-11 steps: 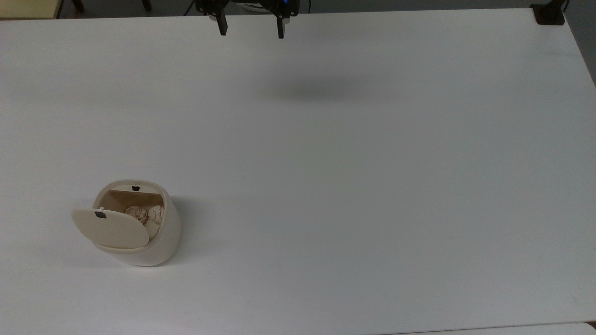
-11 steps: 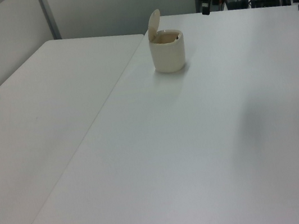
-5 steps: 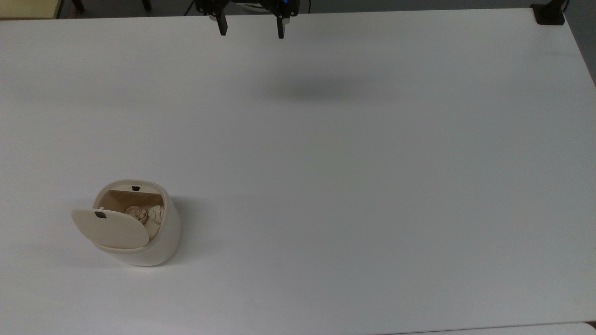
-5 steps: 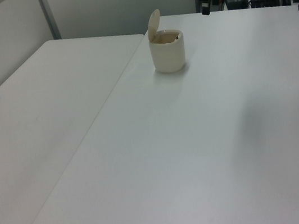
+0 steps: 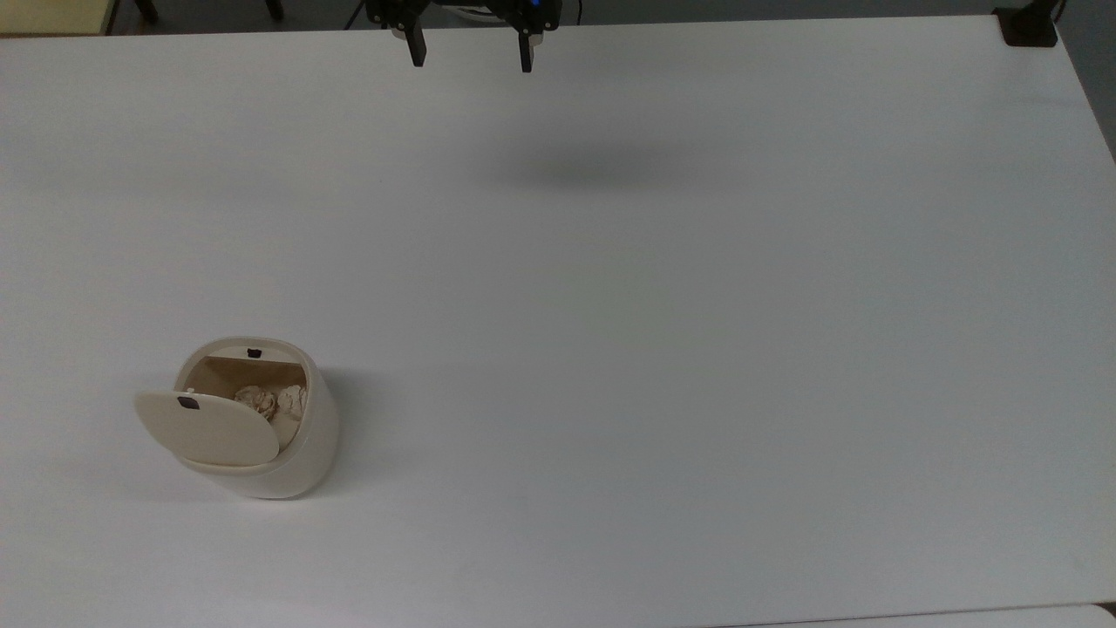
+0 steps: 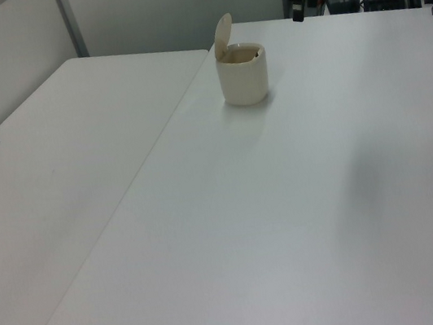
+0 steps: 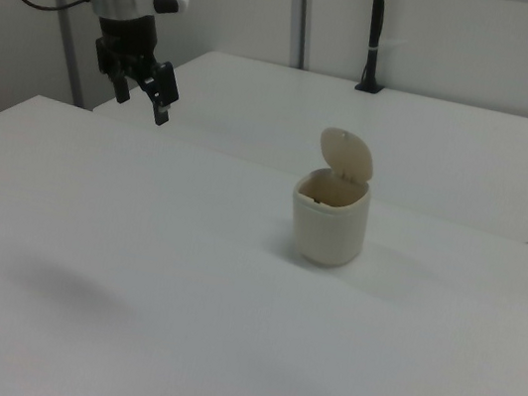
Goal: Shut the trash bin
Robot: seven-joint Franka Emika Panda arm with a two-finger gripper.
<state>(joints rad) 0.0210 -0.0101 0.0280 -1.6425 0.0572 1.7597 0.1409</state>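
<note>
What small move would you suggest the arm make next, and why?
Probably carry the gripper across the table toward the trash bin: its lid stands raised over crumpled paper, and the open fingers hang high, far from it.

The trash bin (image 5: 261, 445) stands on the worktop (image 5: 663, 331) at the top view's lower left, its lid (image 5: 207, 428) raised, crumpled paper (image 5: 270, 401) inside. The gripper (image 5: 471, 54) hangs above the worktop's far edge at upper centre, fingers (image 5: 418, 51) spread, well apart from the bin.
</note>
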